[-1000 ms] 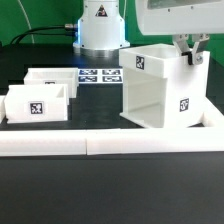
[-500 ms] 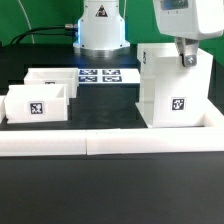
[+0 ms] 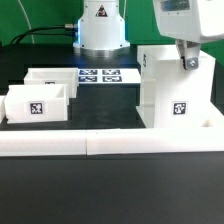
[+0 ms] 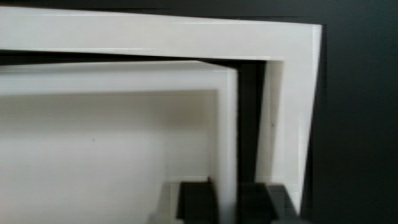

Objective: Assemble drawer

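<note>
The drawer housing (image 3: 176,95) is a tall, boxy white plastic shell standing upright on the black bench (image 3: 110,190) at the exterior view's right, just behind the long white border wall (image 3: 60,143). It bears one black-and-white square tag on its lower facing side and another near its top edge. The pincer (image 3: 188,62) comes down from above and is closed on the housing's thin upper wall, one finger on each side, as the wrist view confirms (image 4: 231,205). Two small open-top trays sit at the exterior view's left: the front tray (image 3: 38,104), with a square tag, and the rear tray (image 3: 52,77), whose interior shows bare white walls. The marker board (image 3: 100,74) lies beyond them.
</note>
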Robot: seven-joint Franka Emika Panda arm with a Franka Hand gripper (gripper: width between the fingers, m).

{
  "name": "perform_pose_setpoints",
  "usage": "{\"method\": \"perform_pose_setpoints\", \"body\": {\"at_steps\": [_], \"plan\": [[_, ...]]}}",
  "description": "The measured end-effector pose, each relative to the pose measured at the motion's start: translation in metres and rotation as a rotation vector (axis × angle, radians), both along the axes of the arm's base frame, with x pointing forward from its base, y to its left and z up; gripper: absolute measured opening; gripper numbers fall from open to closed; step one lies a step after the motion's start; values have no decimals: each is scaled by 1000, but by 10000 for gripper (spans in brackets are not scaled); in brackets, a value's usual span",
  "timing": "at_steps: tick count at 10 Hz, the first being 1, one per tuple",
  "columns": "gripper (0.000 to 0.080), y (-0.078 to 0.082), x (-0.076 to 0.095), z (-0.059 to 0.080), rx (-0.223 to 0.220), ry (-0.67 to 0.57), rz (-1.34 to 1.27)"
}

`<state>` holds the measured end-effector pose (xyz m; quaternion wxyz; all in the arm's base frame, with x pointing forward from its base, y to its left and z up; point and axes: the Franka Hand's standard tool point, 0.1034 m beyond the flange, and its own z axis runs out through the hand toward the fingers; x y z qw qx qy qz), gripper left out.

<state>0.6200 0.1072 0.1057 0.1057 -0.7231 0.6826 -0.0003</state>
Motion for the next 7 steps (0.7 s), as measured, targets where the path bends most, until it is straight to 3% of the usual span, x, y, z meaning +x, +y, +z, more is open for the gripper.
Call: {"method": "perform_pose_setpoints", "body": {"at_steps": [4,7], "plan": [[44,-1,34,1,4,-22,-18],[44,-1,34,0,10,18,-15]]}}
